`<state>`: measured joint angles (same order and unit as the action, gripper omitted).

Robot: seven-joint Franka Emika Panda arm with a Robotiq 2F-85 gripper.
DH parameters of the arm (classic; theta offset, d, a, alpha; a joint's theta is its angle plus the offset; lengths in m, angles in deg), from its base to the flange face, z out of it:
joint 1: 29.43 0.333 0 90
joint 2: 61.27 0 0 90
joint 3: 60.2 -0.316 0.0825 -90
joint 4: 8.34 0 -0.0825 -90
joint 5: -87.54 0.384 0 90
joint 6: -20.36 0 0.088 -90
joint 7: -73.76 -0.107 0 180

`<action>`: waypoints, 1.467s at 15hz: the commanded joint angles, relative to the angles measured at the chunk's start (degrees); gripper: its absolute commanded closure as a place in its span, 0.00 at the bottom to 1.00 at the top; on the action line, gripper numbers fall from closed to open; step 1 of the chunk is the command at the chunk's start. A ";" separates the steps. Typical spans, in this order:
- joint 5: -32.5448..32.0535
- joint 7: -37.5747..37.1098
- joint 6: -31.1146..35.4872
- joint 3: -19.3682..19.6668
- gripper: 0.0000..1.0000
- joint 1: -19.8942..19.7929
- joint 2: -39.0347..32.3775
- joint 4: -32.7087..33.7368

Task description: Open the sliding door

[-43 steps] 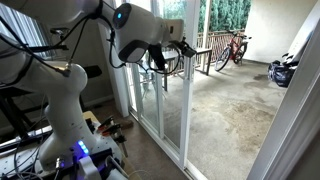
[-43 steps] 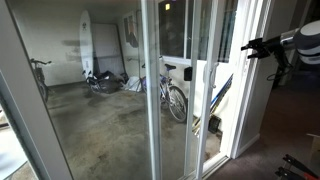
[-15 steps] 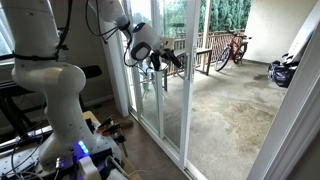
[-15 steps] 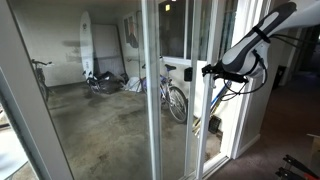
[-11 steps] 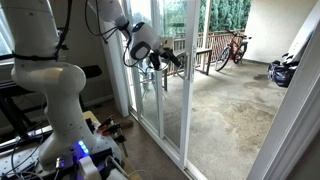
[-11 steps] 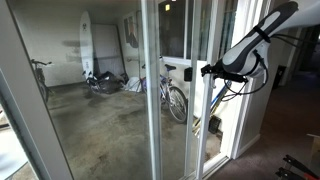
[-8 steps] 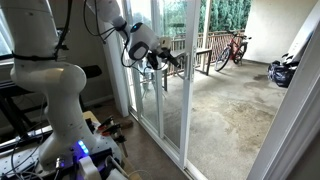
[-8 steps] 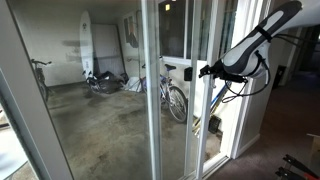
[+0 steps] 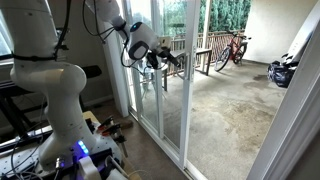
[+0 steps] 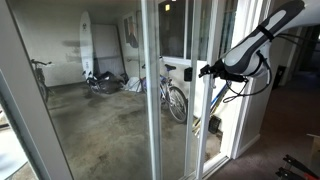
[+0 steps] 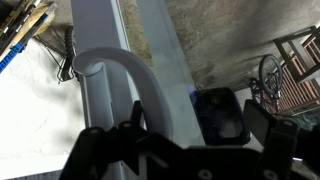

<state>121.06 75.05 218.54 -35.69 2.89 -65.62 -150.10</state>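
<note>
Barely started: pincer (image 10: 207, 71) up at the handle (image 11: 118, 75) of the sliding door (image 10: 180, 90), spread, not pinching, sliding still left

Door (image 10: 185, 100): clear glass, white frame; handle (image 11: 125, 75) white. Gripper (image 10: 205, 71) black, arm (image 9: 60, 90) white with a blue light at its base. Patio floor (image 9: 220, 110) mottled grey concrete. Bike (image 9: 236, 46) red, surfboard (image 10: 86, 42) white.
</note>
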 commanded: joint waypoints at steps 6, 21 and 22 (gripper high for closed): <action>3.18 7.49 0.05 2.68 0.00 8.32 -1.51 1.54; 8.95 10.54 0.41 11.74 0.00 27.20 -8.81 5.55; 9.23 10.31 0.40 12.56 0.00 28.65 -9.48 5.78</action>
<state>127.78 86.87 218.95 -23.86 24.94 -71.76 -146.77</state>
